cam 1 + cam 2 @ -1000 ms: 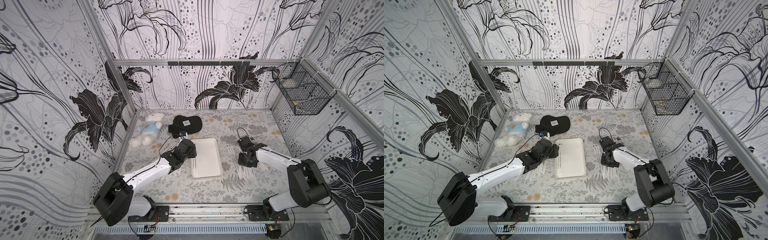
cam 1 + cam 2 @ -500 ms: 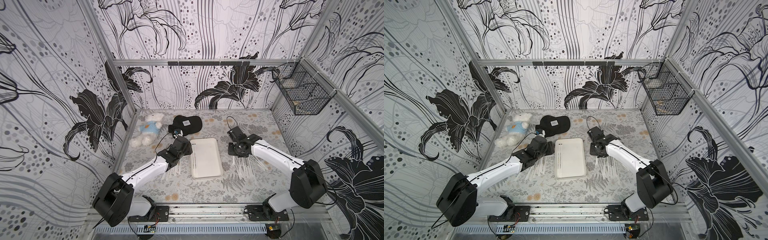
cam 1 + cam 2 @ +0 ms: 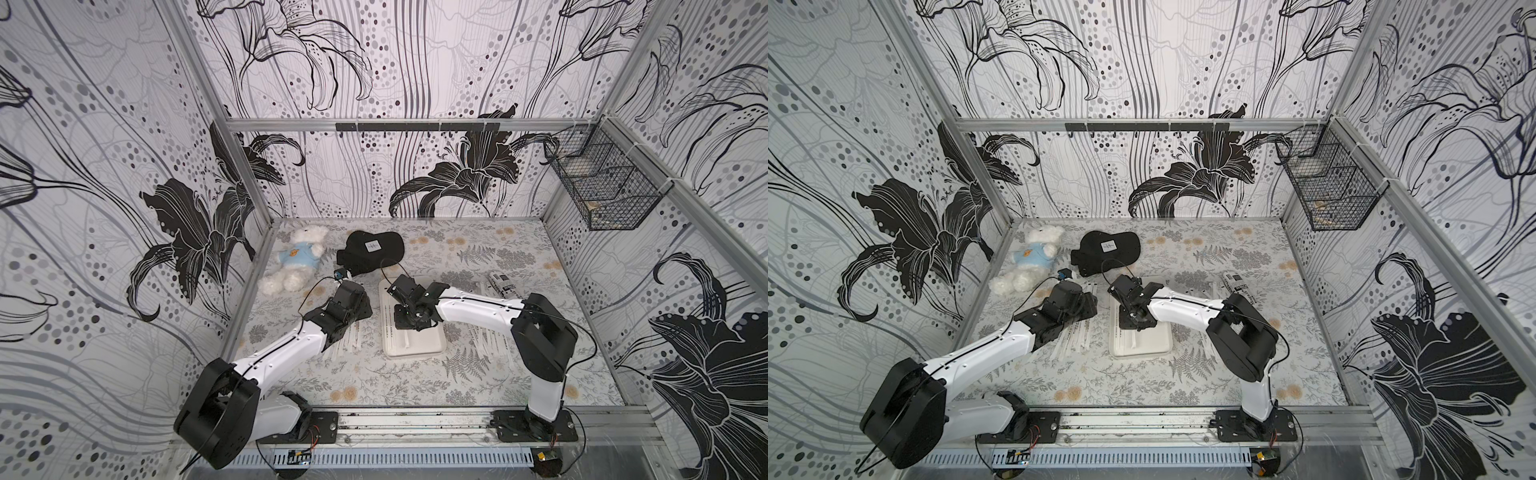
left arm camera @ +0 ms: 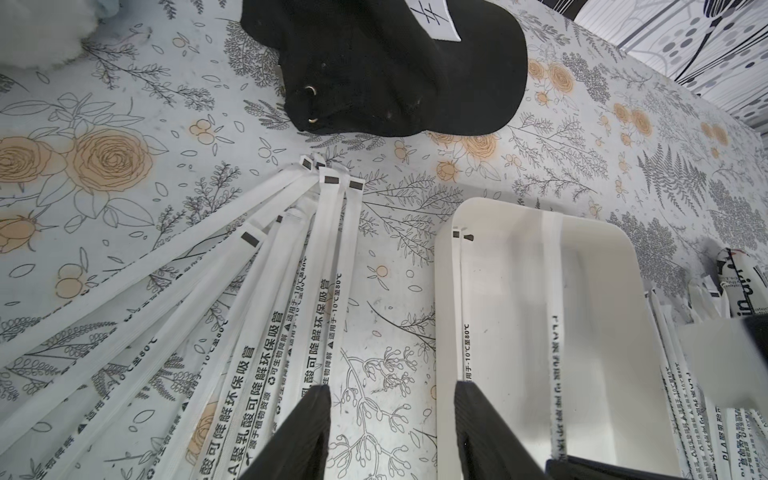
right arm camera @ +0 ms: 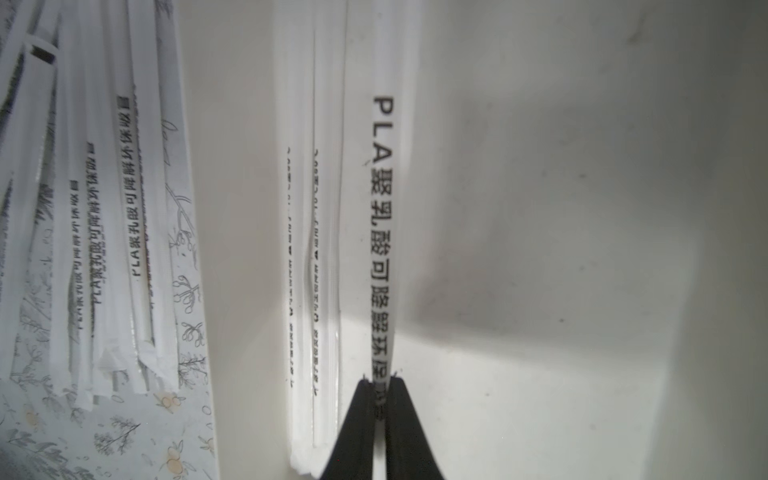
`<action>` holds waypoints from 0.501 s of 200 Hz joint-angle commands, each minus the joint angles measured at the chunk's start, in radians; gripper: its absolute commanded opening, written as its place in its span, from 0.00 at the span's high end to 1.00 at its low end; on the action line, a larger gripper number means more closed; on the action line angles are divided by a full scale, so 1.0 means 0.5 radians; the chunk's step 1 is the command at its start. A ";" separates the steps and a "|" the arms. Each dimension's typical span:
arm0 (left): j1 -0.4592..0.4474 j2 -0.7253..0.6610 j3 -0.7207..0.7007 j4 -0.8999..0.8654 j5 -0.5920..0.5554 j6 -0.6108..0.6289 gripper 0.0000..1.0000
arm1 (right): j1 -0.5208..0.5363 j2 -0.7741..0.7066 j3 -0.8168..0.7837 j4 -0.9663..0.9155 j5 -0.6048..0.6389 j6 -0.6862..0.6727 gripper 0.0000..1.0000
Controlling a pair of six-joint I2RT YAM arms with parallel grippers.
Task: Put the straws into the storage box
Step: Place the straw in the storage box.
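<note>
Right arm (image 3: 473, 307) swung over the storage box (image 3: 415, 353), jaws pinching a straw (image 5: 384, 232).

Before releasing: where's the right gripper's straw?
Right wrist view: straw pinched in the right gripper over the box floor, beside straws lying along its left wall.

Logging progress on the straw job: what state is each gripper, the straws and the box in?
right gripper: shut on one straw, over the storage box.
left gripper: open, empty.
storage box: a few straws lying along one wall.
loose straws: fanned on the table, outside the box.
</note>
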 commanded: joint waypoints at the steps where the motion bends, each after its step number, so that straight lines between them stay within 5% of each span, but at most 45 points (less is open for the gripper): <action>1: 0.014 -0.061 -0.052 0.028 -0.005 -0.048 0.46 | 0.002 0.063 0.049 0.034 -0.081 0.054 0.90; 100: 0.016 -0.097 -0.108 0.079 0.041 -0.056 0.47 | 0.009 0.181 0.062 0.105 -0.170 0.110 0.86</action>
